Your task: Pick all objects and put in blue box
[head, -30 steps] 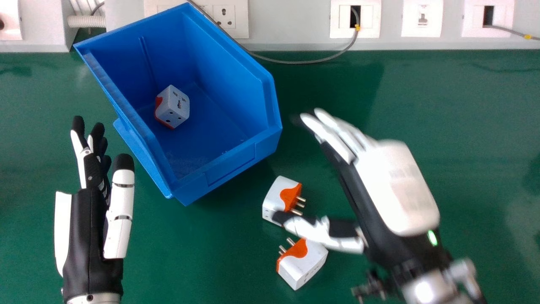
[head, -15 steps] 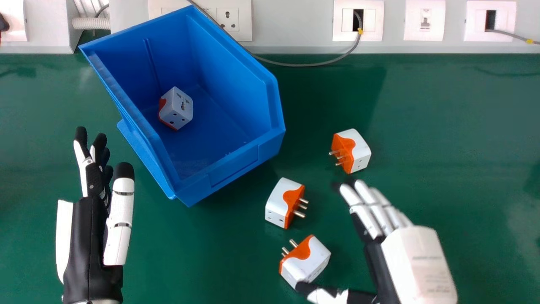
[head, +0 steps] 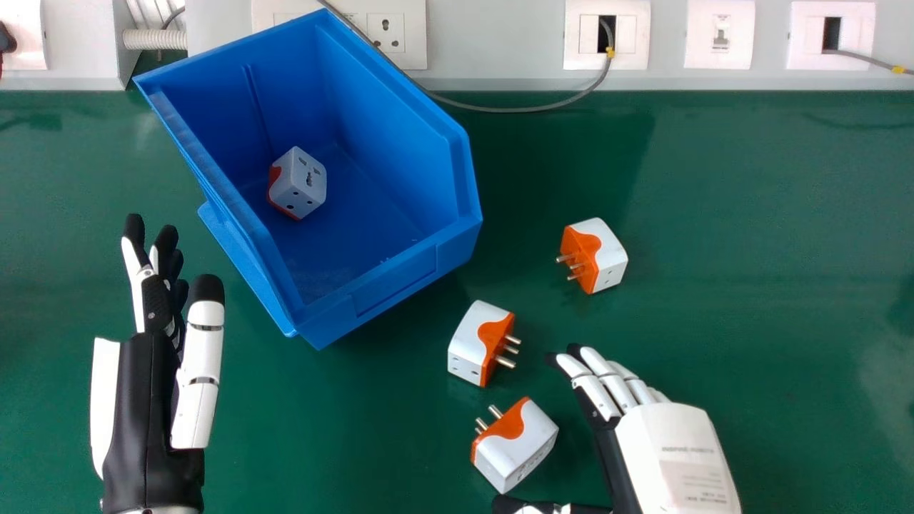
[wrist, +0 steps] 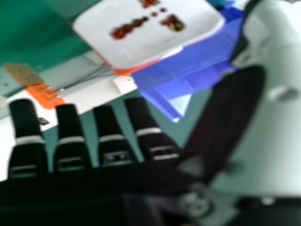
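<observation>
Plug adapter (head: 518,448), nearest of three loose ones, just left of the right hand's palm.

On the tabletop (head: 757,300), the blue box (head: 389,285) sits up and left of the right hand (head: 675,457), one adapter (head: 298,183) inside; the right hand is nearer the loose ones than the left hand (head: 146,400), idle at the left of the head view. Both hands are open, the right's thumb spread from its straight fingers. Its nearest adapter looks the likely pick, lying between them in the head view; contact I cannot tell. The prongs (head: 495,412) point up and left, so closing askew might turn it.
</observation>
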